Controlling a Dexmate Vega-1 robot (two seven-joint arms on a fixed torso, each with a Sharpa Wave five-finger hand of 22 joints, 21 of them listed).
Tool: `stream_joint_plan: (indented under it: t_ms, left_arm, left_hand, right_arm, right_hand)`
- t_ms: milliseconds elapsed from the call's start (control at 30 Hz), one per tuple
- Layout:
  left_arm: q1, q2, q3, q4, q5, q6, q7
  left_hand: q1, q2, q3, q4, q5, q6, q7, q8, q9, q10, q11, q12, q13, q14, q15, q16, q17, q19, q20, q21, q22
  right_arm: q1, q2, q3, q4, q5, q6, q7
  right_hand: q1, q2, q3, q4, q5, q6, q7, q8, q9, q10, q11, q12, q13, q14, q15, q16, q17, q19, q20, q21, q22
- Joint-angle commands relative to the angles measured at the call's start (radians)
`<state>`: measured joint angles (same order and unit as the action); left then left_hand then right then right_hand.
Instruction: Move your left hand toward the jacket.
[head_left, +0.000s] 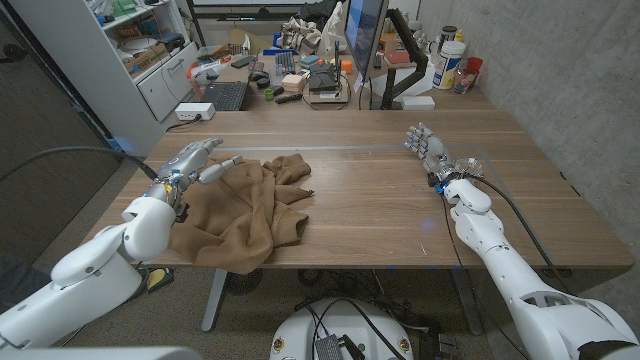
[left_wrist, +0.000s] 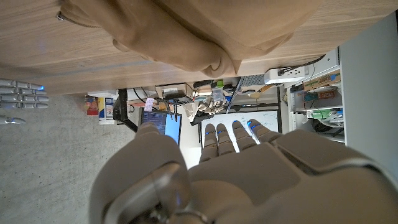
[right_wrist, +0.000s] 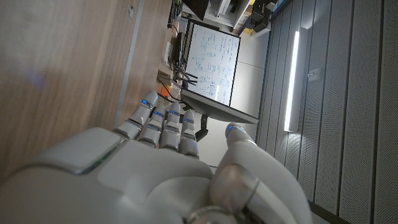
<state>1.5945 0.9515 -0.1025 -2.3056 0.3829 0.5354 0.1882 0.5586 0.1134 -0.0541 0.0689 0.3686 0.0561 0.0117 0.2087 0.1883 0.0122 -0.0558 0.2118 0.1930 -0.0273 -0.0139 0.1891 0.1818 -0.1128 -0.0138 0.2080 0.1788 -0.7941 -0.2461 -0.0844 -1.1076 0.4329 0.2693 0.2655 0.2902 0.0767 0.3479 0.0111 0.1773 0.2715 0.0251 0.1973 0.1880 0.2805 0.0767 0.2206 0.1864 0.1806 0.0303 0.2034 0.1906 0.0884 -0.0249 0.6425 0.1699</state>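
A brown jacket (head_left: 245, 212) lies crumpled on the left half of the wooden table (head_left: 380, 200), part of it draping over the front edge. My left hand (head_left: 196, 162) hovers at the jacket's left edge, fingers stretched out and apart, its thumb close to the cloth; it holds nothing. In the left wrist view the jacket (left_wrist: 186, 31) shows beyond my left hand (left_wrist: 230, 168). My right hand (head_left: 430, 152) stands on the right side of the table, fingers extended, empty, far from the jacket. The right wrist view shows that right hand (right_wrist: 161, 168) open beside the bare wood.
A cluttered desk behind the table carries a keyboard (head_left: 218, 96), a monitor (head_left: 364, 40) and small items. A white cabinet (head_left: 150, 60) stands at the back left. A cable (head_left: 60, 158) runs along my left arm. A grey wall borders the right side.
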Motion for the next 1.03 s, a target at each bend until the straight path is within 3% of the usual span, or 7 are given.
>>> stream_joint_plan:
  t_ms: [33,1033]
  left_arm:
    - [-0.005,0.008,0.014,0.034,-0.027,-0.002,0.023]
    - [-0.026,0.040,0.049,0.099,-0.102,-0.029,0.082]
  left_hand:
    - [0.014,-0.001,-0.002,-0.001,0.006,0.014,-0.001,0.002,0.003,0.005,-0.005,0.001,0.002,0.003,-0.003,0.004,0.003,-0.002,0.002,-0.001,0.004]
    - [0.019,0.001,-0.006,-0.002,0.008,0.025,-0.004,0.002,0.003,0.008,-0.007,-0.001,0.002,0.006,-0.003,0.003,0.004,-0.001,0.003,-0.001,0.004]
  right_arm:
    - [-0.001,0.000,-0.004,-0.008,-0.008,-0.006,-0.009]
    - [0.021,0.015,-0.018,0.024,-0.026,0.006,-0.016]
  right_hand:
    - [-0.001,0.004,0.002,-0.004,0.004,0.009,0.003,-0.002,0.003,0.006,-0.001,-0.002,0.002,0.007,-0.001,-0.001,0.003,0.012,-0.002,-0.004,0.002]
    - [-0.003,0.006,0.001,-0.007,0.004,0.008,0.002,-0.002,0.003,0.005,-0.002,-0.003,0.002,0.007,-0.001,-0.002,0.003,0.018,-0.002,-0.018,0.003]
